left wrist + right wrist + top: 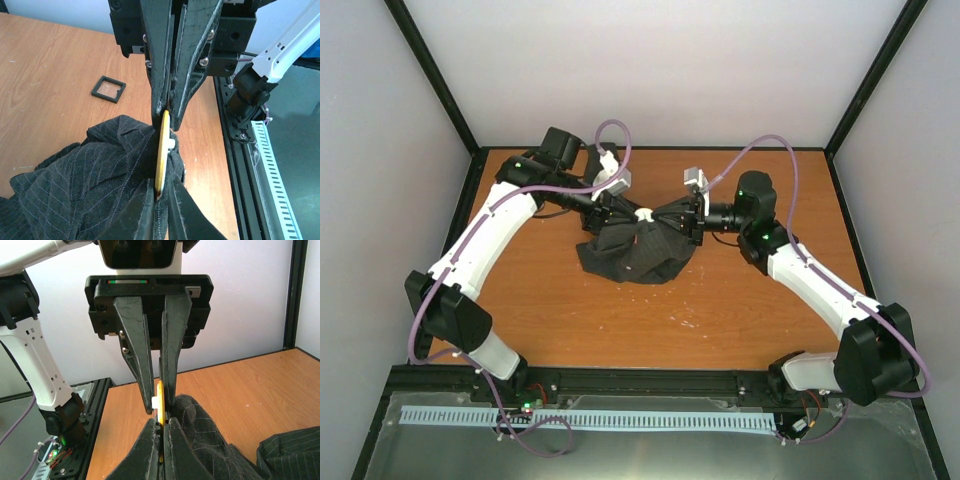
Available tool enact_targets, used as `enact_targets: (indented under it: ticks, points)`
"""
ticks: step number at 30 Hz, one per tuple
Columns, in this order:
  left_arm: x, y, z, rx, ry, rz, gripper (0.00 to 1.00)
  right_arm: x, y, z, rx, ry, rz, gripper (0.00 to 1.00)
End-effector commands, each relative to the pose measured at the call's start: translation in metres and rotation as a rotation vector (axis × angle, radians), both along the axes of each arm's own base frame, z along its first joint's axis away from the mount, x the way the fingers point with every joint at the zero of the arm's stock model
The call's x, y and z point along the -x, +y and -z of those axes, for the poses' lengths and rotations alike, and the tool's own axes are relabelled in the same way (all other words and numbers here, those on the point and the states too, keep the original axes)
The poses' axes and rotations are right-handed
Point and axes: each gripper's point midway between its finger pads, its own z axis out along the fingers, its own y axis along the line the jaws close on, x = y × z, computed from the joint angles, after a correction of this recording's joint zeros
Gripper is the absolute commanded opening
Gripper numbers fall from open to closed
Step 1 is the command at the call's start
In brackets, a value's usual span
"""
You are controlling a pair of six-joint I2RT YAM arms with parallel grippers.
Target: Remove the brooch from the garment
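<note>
The brooch [162, 150] is a thin yellow disc seen edge-on, with a small white backing piece on one side. It sits on a bunched fold of the dark pinstriped garment [635, 255], which hangs from where the two grippers meet above the table. My left gripper [161, 187] is shut on the disc's edge with a fold of cloth pinched in beside it. My right gripper [161, 422] comes from the opposite side and is shut on the other edge of the brooch [160, 390]. In the top view the left gripper [630, 213] and right gripper [657, 218] are tip to tip.
A small black square tray [108, 89] lies on the brown table behind the garment. The black rail [640, 382] runs along the near edge by the arm bases. Grey walls and black frame posts close in the back and sides.
</note>
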Motion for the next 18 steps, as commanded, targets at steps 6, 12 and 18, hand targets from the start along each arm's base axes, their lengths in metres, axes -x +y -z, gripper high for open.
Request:
enact_targets:
  ticks: [6, 12, 18]
  points:
    - [0.016, -0.01, 0.005, -0.024, -0.005, 0.068, 0.02, -0.023, 0.004, -0.014, -0.005, -0.008, 0.081, 0.03]
    - [0.007, -0.009, -0.005, -0.031, -0.03, 0.007, 0.01, -0.027, 0.002, -0.008, 0.014, 0.01, 0.112, 0.19]
    - [-0.006, -0.015, -0.025, -0.003, 0.058, -0.084, 0.01, -0.043, -0.011, -0.019, -0.078, 0.037, 0.263, 0.72]
